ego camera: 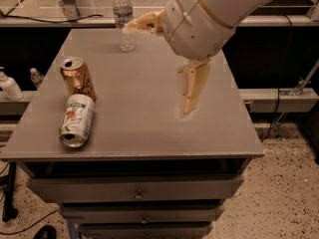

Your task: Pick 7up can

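Okay, gripper [155, 69]: cream two-finger pincer, spread wide, empty, above grey table [144, 138] at 1 o'clock
7up can [77, 119]: white-green aluminium, on its side, table's 8 o'clock
Neighbour: orange-gold can [77, 77] at its 12 o'clock
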You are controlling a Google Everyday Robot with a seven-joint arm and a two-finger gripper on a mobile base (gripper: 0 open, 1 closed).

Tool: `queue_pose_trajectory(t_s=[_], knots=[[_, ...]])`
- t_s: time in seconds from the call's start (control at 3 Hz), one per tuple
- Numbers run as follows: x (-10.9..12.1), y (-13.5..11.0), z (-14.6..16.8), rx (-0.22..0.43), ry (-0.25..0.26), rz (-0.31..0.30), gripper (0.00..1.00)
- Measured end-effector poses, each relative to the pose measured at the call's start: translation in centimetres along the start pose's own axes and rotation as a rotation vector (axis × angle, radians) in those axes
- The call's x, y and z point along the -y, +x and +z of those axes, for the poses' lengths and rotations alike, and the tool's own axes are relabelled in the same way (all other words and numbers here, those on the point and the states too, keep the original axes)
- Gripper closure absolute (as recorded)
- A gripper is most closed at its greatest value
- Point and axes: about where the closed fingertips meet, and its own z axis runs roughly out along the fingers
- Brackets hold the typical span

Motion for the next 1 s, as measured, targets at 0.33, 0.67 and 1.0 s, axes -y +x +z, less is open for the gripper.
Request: queue_pose_trajectory(t_s=[0.33,0.67,1.0], knots=[[0.5,-1.2,4.3,0.003,-0.098,-0.197,0.00],[1.1,-1.6,8.8,0.011,-0.180,-0.358,0.00],[2.0,-3.0,12.9,0.037,-0.226,-0.457,0.00]])
